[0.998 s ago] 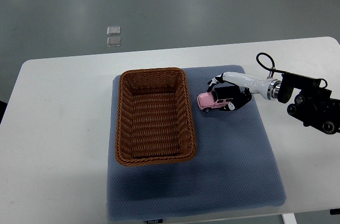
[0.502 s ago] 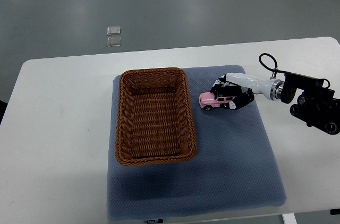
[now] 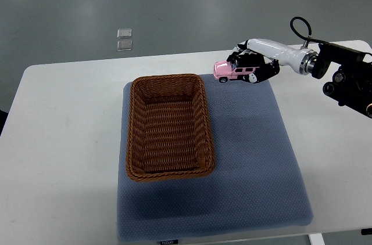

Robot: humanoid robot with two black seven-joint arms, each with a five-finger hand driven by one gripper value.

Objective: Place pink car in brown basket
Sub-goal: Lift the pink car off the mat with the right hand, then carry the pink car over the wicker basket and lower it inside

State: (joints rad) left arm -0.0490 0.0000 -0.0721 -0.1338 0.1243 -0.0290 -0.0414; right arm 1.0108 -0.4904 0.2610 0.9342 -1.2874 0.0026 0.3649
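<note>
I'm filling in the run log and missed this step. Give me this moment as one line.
phase: carry | right hand shut on pink car, lifted | brown basket empty, on blue mat | left hand: not in view

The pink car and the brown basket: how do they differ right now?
The pink car is small, smooth and bright; the brown basket is far larger, woven and dull. The car is held by the right robot hand, near the far edge of the blue mat; the basket rests on the mat, untouched. The car is solid, while the basket is open-topped and holds nothing. Both lie over the white table.
</note>
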